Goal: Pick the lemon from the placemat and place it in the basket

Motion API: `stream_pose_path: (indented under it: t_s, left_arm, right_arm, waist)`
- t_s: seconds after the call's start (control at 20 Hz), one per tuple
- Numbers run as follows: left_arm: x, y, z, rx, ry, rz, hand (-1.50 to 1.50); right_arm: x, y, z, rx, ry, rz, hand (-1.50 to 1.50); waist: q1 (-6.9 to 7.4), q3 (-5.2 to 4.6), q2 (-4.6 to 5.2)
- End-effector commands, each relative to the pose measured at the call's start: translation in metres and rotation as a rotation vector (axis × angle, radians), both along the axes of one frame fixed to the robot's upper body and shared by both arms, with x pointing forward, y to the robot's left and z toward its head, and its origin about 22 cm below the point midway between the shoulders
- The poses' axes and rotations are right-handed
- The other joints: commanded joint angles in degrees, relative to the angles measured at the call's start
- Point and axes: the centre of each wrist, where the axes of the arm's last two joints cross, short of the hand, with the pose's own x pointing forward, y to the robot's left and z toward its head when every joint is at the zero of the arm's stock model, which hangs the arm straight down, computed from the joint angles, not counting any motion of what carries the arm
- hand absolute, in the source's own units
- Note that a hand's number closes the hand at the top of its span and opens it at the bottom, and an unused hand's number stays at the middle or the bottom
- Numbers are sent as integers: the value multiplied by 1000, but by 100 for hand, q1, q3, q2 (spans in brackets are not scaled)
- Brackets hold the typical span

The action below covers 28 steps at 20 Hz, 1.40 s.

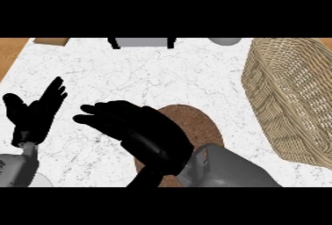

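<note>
Counter: white marbled counter (162, 70) fills most of the frame, with a wooden strip at the upper left edge.
Basket: large wicker basket (292, 96) along the right side of the frame, tilted in view, its inside showing nothing.
Placemat: brown round placemat (204, 125) at lower centre, mostly covered by the right arm.
Right hand: right hand (130, 121) lies over the placemat's left part, fingers curved downward toward the left; whether they enclose anything cannot be told.
Left hand: left hand (35, 110) rests open at the left edge, fingers up.
Lemon: not visible anywhere; probably hidden beneath the right hand.
Step in hand: likely the grasp on the placemat, carry not yet begun.
Next move: calls for lifting clear of the placemat, then travelling right and upward in the frame over the basket's near rim before letting go.
</note>
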Motion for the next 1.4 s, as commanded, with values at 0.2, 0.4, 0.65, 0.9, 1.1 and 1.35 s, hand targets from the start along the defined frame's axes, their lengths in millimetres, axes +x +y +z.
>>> stream_pose_path:
  t_s: [0.2, 0.4, 0.65, 0.9, 1.1, 1.35]
  left_arm:
    - [8, 5, 3, 12, 5, 15, 0]
    - [2, 0, 8, -2, -11, -25, 0]
    - [4, 1, 7, -13, -5, -18, 0]
    - [-8, 7, -1, 1, -15, -11, 0]
    - [2, -2, -4, -2, -18, -10, 0]
    - [1, 1, 18, -10, -16, -21, 0]
  right_arm:
    - [23, -15, 89, -393, -143, -361, -150]
    - [22, -23, 126, -539, -65, -318, -150]
    - [34, -59, 145, -632, 65, -192, -150]
    - [29, -102, 133, -578, 154, -155, -150]
    - [18, -135, 109, -487, 182, -151, -150]
    - [10, -147, 90, -349, 163, -175, -150]
  waist:
    - [-76, 4, 17]
    - [37, 13, 23]
    - [22, 19, 37]
    - [34, 22, 45]
    - [27, 23, 66]
    - [89, 24, 75]
